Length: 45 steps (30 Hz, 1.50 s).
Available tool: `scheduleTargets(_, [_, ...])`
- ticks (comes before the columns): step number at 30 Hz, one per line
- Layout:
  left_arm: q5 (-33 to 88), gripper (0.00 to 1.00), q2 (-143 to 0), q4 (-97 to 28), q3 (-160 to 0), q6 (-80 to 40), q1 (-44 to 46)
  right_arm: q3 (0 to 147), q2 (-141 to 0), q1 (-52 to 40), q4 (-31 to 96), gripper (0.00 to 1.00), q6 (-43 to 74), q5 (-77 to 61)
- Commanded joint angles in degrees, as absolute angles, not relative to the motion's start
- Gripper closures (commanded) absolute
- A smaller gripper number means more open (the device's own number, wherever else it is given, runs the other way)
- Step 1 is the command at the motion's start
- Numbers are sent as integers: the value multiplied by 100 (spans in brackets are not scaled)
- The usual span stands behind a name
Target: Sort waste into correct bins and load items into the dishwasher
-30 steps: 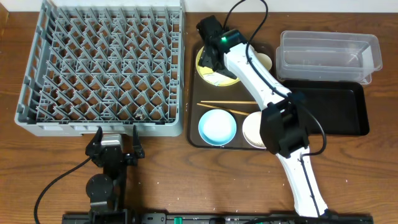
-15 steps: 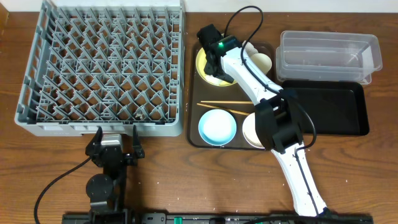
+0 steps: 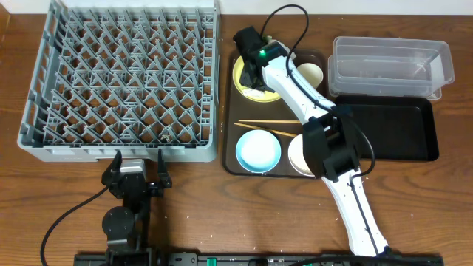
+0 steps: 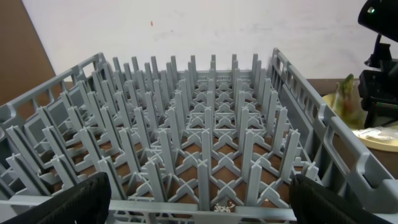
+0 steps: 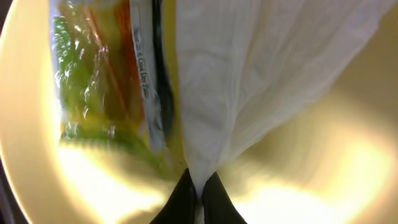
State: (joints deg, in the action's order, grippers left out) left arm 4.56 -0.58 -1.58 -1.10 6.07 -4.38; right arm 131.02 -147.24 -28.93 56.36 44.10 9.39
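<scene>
My right gripper (image 5: 199,186) is shut, pinching a corner of a white paper napkin (image 5: 261,74) over the yellow plate (image 5: 323,180). A green-yellow snack wrapper (image 5: 93,93) lies beside the napkin on that plate. From overhead the right gripper (image 3: 252,65) sits low over the plate (image 3: 244,80) at the back of the brown tray. My left gripper (image 3: 137,167) stands open at the front edge of the grey dishwasher rack (image 3: 118,74), nothing between its fingers. The rack (image 4: 199,124) fills the left wrist view.
On the brown tray (image 3: 229,167) sit a light blue bowl (image 3: 259,150), a white bowl (image 3: 298,155), a small white cup (image 3: 311,72) and chopsticks (image 3: 270,124). A clear tub (image 3: 388,63) and a black tray (image 3: 392,133) stand at the right.
The right gripper came down onto the plate and closed on the white napkin. The left arm has not moved.
</scene>
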Motion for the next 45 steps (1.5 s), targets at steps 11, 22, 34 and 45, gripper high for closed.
scheduleTargets(11, [556, 7, -23, -362, -23, 639, -414, 13270, -13198, -2768, 6434, 99, 4060, 834])
scheduleTargets(22, [556, 7, -23, -362, -23, 642, -414, 13270, -11996, -1509, 6921, 98, 4471, 891])
scheduleTargets(34, [556, 7, -23, -362, -23, 639, -414, 12956, -12484, 252, 7238, 98, 5723, 829])
scheduleTargets(45, [556, 7, -23, -362, -23, 639, -414, 12951, -13063, 399, 6879, 38, 5124, 661])
